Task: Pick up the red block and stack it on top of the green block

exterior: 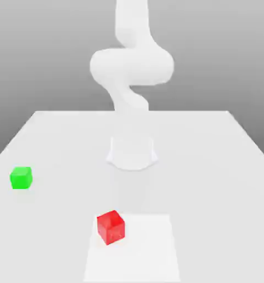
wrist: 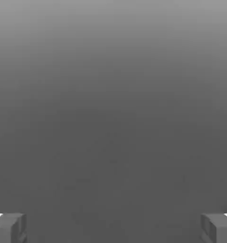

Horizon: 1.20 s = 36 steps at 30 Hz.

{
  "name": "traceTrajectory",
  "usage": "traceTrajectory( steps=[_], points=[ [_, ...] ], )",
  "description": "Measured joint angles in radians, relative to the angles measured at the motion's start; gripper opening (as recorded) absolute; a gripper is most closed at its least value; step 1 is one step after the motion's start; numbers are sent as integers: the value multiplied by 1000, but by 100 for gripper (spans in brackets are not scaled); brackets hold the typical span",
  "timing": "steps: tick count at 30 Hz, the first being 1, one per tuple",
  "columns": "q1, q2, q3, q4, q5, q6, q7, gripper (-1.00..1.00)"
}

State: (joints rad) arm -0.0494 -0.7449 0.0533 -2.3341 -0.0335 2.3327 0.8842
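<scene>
In the exterior view, the red block (exterior: 111,227) is seen resting on the table (exterior: 200,182), toward the near edge; it is set on the white patch (exterior: 140,254), near that patch's far corner on the exterior view's left, and it is turned at an angle, with one upright edge presented to the camera, its faces plain and slightly see-through; the green block (exterior: 21,178) is placed well apart from it, on the bare tabletop at the exterior view's left and farther back, squarer to the view; neither block is touched by the other, and nothing is stacked on the green one; the arm (exterior: 132,66) is mounted behind the red block, raised above the table and folded; in the hand view, the gripper (wrist: 113,228) is seen with its jaws spread wide, and nothing is held between them
</scene>
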Motion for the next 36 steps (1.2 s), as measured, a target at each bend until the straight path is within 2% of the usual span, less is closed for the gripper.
traceTrajectory(
  steps=[11, 22, 28, 34, 36],
  points=[
    [-205, 271, 173, -150, -133, 142, 361, 0],
    [-336, 537, 225, -298, -201, 283, 669, 0],
    [-359, 653, 214, -381, -153, 369, 775, 0],
    [-348, 729, 210, -459, 15, 453, 789, 0],
    [-343, 744, 210, -459, 31, 467, 790, 0]
  ],
)
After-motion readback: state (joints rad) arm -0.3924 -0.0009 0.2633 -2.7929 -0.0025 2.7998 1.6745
